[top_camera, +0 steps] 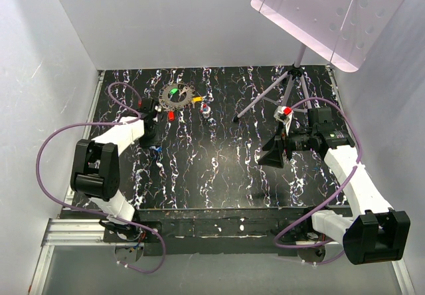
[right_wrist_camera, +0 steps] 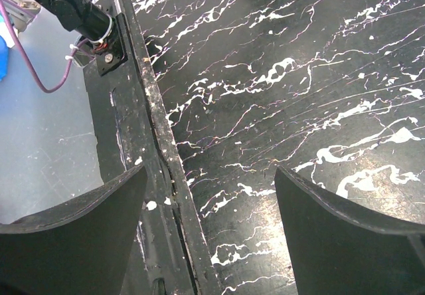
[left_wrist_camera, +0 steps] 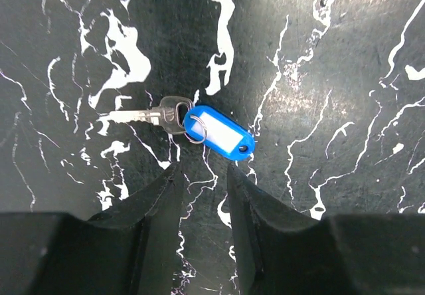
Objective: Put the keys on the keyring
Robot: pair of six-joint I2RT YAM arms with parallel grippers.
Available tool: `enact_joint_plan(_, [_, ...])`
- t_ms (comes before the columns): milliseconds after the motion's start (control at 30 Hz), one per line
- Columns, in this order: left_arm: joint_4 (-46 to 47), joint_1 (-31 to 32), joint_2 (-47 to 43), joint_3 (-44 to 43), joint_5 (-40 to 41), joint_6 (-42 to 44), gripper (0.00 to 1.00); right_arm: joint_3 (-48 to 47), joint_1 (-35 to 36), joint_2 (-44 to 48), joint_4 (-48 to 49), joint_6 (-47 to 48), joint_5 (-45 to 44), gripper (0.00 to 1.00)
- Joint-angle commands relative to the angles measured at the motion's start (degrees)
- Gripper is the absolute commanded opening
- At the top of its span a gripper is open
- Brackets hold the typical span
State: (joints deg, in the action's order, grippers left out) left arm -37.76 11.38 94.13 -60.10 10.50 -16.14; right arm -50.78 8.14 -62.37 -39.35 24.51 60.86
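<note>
1. The right hand (top_camera: 273,154) hovers well above the black, white-veined marbled surface (top_camera: 219,175) on the right side. Its fingers are spread wide with nothing between them. Its wrist view looks across the surface's near edge.
2. The left hand (left_wrist_camera: 202,187) points down at the left side of the surface. Only a narrow gap separates its fingers, and that gap is empty.
3. Just beyond those fingertips, without touching them, a small grey metal key (left_wrist_camera: 141,116) lies flat. A little wire loop joins it to a blue plastic tag with a white label (left_wrist_camera: 220,131).
4. Farther back, a red-capped key (top_camera: 170,115) lies just beside the left hand.
5. Beyond that, the broad round metal keyring (top_camera: 177,96) lies flat, well apart from both hands. Grey teeth run around its rim, and a green cap (top_camera: 174,90) sits near its middle. A yellow-capped key (top_camera: 197,99) lies at its right rim, and a small red-white-blue object (top_camera: 206,109) lies nearby.
6. Farthest right stands a grey tripod (top_camera: 290,86) carrying a white perforated panel (top_camera: 332,16).
</note>
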Motion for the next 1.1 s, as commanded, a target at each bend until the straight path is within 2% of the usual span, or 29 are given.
enact_joint_plan(0, [0.3,0.5,0.1,-2.8,3.8,2.3,0.31,-1.9,0.5,-0.3,-0.7,1.2,1.7,0.86])
enact_joint_plan(500, [-0.1,0.6,6.8,-6.3,4.5,3.6,0.22,-2.1,0.6,-0.1,-1.0,1.5,1.7,0.86])
enact_joint_plan(667, [-0.3,0.7,6.9,-6.2,5.3,3.7,0.18,-2.1,0.6,-0.1,-1.2,1.5,1.8,0.86])
enact_joint_plan(967, [-0.7,1.1,7.7,-6.2,6.5,4.1,0.17,-2.2,0.6,0.0,-1.4,1.6,2.0,0.86])
enact_joint_plan(1067, [-0.8,1.2,7.7,-6.2,7.2,4.4,0.14,-2.2,0.6,0.1,-1.4,1.7,2.2,0.86])
